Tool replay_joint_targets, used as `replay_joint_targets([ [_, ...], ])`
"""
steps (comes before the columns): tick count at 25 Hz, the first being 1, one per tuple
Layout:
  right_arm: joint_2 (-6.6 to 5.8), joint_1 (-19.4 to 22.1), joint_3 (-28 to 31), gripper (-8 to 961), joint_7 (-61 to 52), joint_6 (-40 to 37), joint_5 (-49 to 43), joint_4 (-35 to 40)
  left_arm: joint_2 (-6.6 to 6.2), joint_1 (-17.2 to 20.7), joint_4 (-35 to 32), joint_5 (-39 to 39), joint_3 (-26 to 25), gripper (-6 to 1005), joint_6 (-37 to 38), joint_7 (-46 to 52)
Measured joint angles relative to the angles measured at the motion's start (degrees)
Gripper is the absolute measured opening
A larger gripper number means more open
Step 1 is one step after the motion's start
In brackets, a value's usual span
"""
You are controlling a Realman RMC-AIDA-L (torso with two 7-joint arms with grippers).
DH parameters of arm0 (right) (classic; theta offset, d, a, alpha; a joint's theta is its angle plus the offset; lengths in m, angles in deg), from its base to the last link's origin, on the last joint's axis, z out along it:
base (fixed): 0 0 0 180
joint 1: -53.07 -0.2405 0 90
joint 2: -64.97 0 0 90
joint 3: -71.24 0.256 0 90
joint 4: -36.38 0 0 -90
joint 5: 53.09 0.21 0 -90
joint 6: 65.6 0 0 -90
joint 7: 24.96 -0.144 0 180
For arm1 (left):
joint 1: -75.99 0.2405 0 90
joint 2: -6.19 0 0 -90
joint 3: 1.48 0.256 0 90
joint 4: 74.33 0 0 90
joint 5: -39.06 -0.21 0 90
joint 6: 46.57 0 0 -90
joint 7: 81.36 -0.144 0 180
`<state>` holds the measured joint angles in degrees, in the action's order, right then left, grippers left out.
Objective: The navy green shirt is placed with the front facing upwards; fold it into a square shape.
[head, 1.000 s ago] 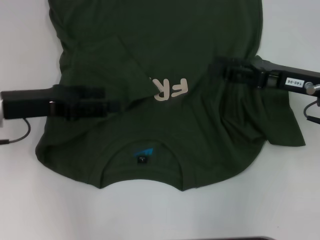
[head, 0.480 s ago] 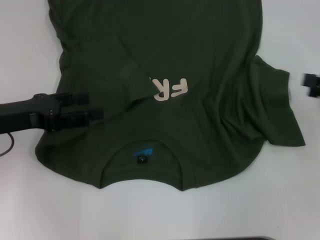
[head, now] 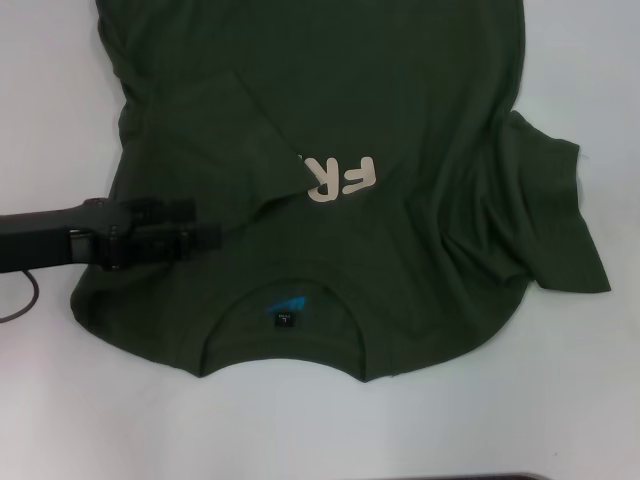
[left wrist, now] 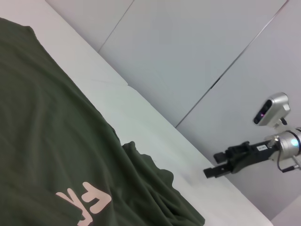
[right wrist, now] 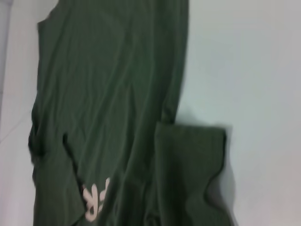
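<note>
The navy green shirt (head: pixel 330 190) is spread on the white table (head: pixel 560 400), filling the head view from 12 o'clock down to its collar near 6 o'clock. One sleeve has been folded in over the cream lettering (head: pixel 340 178), hiding part of it; the other sleeve (head: pixel 555 215) sticks out at 3 o'clock, so that side looks next.

The left gripper (head: pixel 205 238) is held over the shirt at 9 o'clock, fingers seemingly close together and empty, though they blur into dark cloth.

The right gripper (left wrist: pixel 221 168), over the shirt a second ago, has been pulled away and is seen only from the left wrist, far off; its fingers cannot be judged.
</note>
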<state>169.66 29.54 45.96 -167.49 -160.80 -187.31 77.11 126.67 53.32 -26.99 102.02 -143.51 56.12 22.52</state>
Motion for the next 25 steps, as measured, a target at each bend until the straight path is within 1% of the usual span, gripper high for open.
replay_joint_targets([
  [4, 0.31, -1.71, 0.82, 815, -1.51, 1.97, -0.78, -0.27, 0.41, 0.16, -0.04, 0.23, -0.25, 843, 0.17, 0.03],
  [6, 0.78, -2.26, 0.53, 813, -1.86, 3.01, -0.88, -0.58, 0.51, 0.21, -0.05, 0.38, -0.29, 843, 0.18, 0.03],
  [9, 1.87, -3.01, 0.23, 810, -2.30, 4.56, -0.98, -1.01, 0.59, 0.14, -0.06, 0.47, -0.42, 843, 0.21, 0.03],
  [11, 2.26, -3.46, 0.03, 808, -2.33, 5.19, -1.13, -1.87, 0.67, 0.00, -0.06, 0.48, -0.43, 843, 0.22, 0.03],
  [16, 2.62, -4.83, -0.73, 803, -3.12, 7.63, -3.05, -4.52, 0.96, -0.49, -0.06, 0.51, -0.50, 843, 0.24, 0.02],
  [22, 3.59, -5.86, -1.24, 797, -3.22, 10.71, -3.38, -5.28, 1.14, -0.72, -0.06, 0.58, -0.53, 844, -0.06, 0.00],
  [25, 3.84, -6.80, -1.34, 794, -3.23, 12.39, -3.41, -6.67, 1.23, -0.72, -0.06, 0.58, -0.53, 844, -0.25, 0.00],
])
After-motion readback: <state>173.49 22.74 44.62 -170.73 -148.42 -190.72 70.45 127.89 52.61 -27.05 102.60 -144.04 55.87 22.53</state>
